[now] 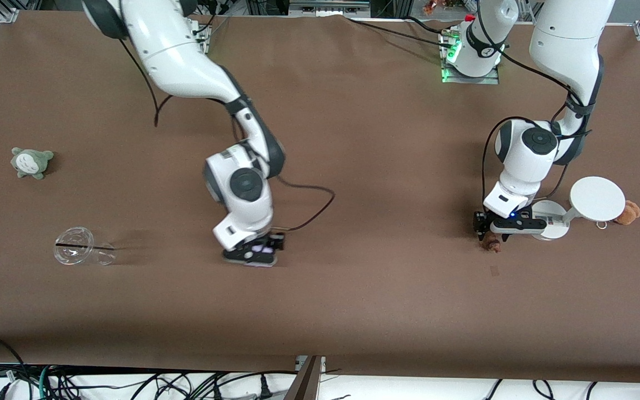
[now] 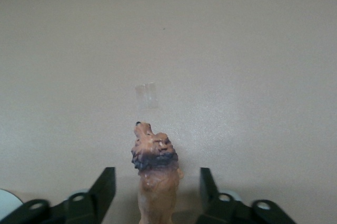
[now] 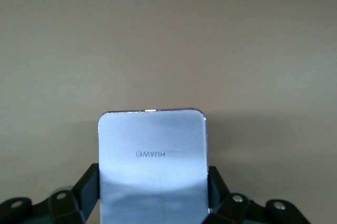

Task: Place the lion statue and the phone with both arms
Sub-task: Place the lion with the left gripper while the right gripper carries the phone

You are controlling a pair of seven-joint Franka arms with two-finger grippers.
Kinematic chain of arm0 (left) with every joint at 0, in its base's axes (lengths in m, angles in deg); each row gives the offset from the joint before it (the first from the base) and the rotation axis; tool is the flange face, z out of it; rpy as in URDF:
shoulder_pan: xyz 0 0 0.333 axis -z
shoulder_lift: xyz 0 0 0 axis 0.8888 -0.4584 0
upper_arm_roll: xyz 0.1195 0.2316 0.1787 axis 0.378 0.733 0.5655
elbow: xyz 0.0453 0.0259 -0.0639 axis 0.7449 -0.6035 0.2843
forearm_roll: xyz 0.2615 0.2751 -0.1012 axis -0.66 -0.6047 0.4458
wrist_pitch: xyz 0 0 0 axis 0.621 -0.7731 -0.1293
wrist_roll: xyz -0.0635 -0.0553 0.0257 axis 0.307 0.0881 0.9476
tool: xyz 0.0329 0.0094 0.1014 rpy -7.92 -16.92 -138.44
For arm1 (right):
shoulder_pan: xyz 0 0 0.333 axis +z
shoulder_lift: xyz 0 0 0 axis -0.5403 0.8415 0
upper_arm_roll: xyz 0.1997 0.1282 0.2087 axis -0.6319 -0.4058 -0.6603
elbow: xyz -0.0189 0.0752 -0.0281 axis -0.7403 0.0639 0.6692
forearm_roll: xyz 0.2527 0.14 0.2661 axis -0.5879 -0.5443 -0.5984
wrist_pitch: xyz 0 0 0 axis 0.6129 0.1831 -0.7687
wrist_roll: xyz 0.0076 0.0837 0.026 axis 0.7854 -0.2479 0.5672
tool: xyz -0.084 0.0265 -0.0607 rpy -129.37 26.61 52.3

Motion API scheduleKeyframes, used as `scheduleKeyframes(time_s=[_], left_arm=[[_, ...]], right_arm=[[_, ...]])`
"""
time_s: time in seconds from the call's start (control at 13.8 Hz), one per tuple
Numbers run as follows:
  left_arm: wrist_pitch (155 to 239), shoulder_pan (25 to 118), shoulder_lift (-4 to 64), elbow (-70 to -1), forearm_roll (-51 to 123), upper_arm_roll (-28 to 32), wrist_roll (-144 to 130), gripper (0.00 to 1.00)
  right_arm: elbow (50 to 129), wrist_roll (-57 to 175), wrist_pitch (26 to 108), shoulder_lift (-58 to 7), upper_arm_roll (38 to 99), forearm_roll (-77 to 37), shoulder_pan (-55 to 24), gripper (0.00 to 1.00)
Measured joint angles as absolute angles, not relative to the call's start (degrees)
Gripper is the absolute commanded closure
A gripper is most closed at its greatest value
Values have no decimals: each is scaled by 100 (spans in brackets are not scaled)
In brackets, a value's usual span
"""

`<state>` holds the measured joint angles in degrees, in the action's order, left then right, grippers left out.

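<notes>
- Toward the left arm's end of the table, the left gripper (image 1: pixel 492 233) is down low at the cloth with the lion statue (image 1: pixel 491 243) between its fingers; in the left wrist view the lion statue (image 2: pixel 155 174) stands clear of both fingers (image 2: pixel 102 190), with a gap on each side, so the grip reads as released
- That looks like a set-down: the figurine rests on the brown table (image 1: pixel 386 139), head end toward the front camera, and needs no more support
- Just beside this gripper stands a white round-based stand (image 1: pixel 581 205), with a tan plush (image 1: pixel 628 212) at its outer end; they crowd one flank, so straight up seems the safest way out
- Near the table's middle, the right gripper (image 1: pixel 259 253) is clenched on the phone (image 1: pixel 261 253); the right wrist view shows the phone (image 3: pixel 152 166) pinched by its long edges, flat face toward the camera
- Holding it by the edges probably lets it be laid flat; I judge it not yet let go
- Open cloth lies all round the phone; a clear cup (image 1: pixel 81 253) and a grey-green plush (image 1: pixel 31 162) sit well apart toward the right arm's end
</notes>
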<state>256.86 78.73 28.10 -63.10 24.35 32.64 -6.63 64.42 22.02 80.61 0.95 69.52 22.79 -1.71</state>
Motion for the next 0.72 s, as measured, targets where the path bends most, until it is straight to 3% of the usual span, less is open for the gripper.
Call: scheduleKeyframes(time_s=[0.22, 0.72], left_arm=[[25074, 7873, 3168, -6299, 2435, 3242, -648, 0], [22751, 7874, 4614, -6131, 2435, 3120, -600, 0]], right_arm=[[6466, 3630, 7575, -156, 6963, 1874, -867, 52], [7016, 5132, 7545, -175, 6960, 1799, -1928, 52]])
